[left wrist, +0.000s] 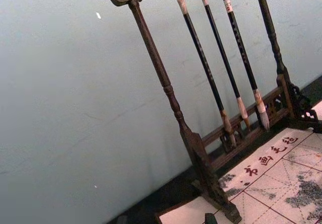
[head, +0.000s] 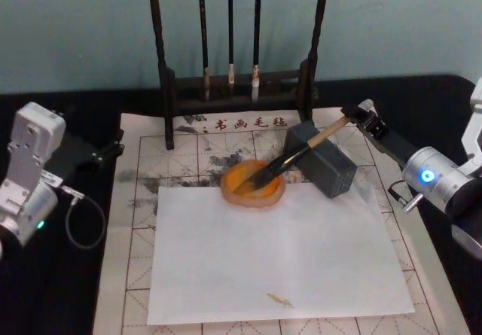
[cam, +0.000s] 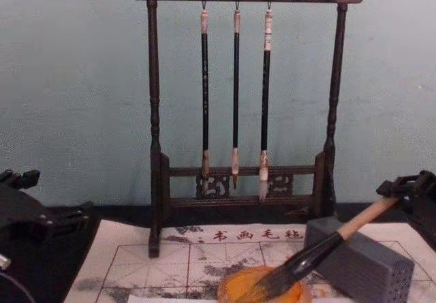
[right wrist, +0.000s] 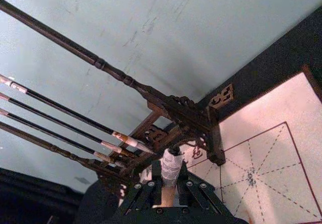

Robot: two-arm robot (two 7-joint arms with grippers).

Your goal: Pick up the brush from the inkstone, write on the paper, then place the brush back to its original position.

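The pick-up step looks to be in hand: the brush (head: 301, 153) lies slanted, its bristles in the orange inkstone (head: 230, 188) and its handle propped on a grey block (head: 335, 169). The right pincer (head: 360, 117) is clamped on the handle's far end; in the right wrist view its fingers (right wrist: 153, 181) press close on either side, just below the white cap. Next it must lift the bristles clear of the dish and swing toward the paper (head: 135, 260) without dragging over the rim. The left pincer (head: 109, 148) sits parked at the surface's left.
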